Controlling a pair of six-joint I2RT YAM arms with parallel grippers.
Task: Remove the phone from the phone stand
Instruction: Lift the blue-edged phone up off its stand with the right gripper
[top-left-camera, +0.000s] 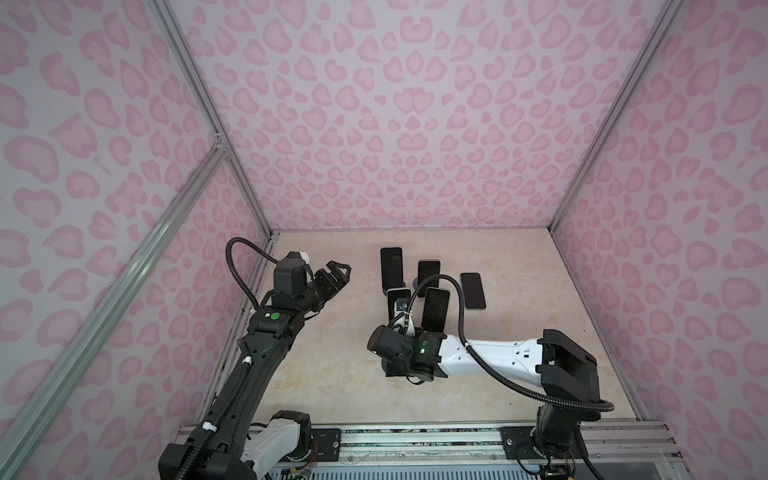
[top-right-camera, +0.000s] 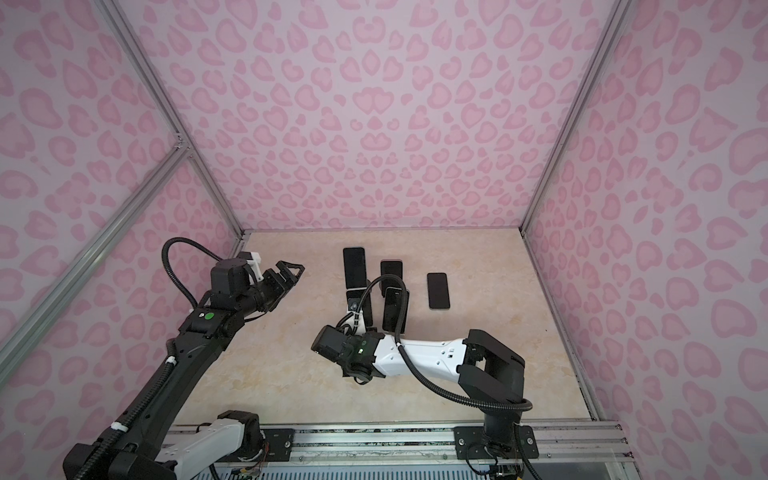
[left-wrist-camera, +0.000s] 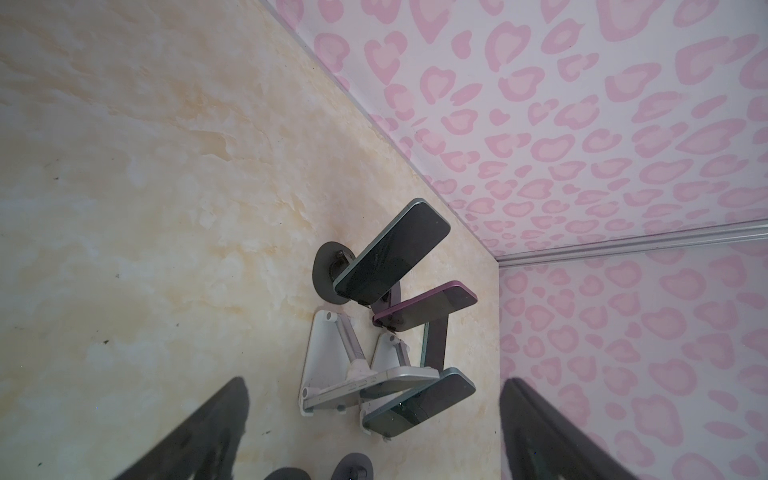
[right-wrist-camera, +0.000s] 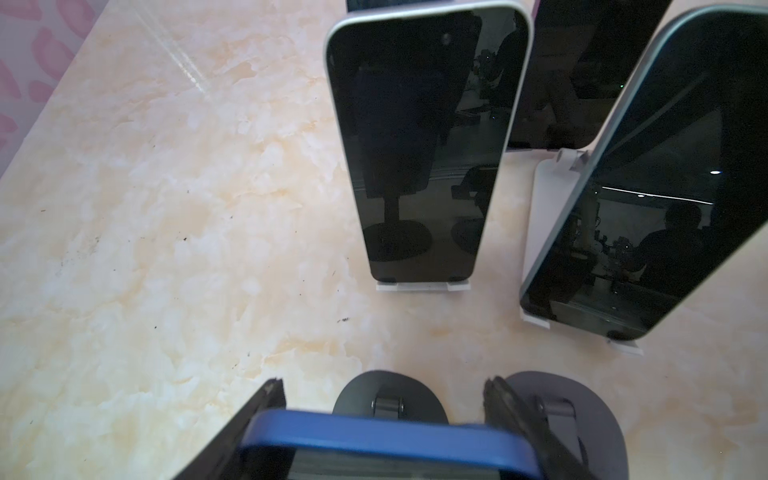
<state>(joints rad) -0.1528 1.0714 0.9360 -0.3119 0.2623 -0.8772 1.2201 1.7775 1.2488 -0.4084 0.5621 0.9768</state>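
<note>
Phone (right-wrist-camera: 386, 440), blue-edged: clamped across its width between the right gripper's (right-wrist-camera: 384, 419) jaws, directly above a dark round stand (right-wrist-camera: 415, 397). Whether it is lifted fully free cannot be told; set-down is judged outstanding. Left gripper (top-left-camera: 337, 272): jaws apart, empty, held well off to the side.

Phones and stands clustered toward the back middle of the bench (top-left-camera: 332, 374).
One phone (top-left-camera: 473, 291) lies flat at the right of the group; left of it four phones lean on stands in two rows. Nearest the front, the right pincer (right-wrist-camera: 384, 419) straddles another phone (right-wrist-camera: 386, 436) above a round stand (right-wrist-camera: 357, 395).
</note>
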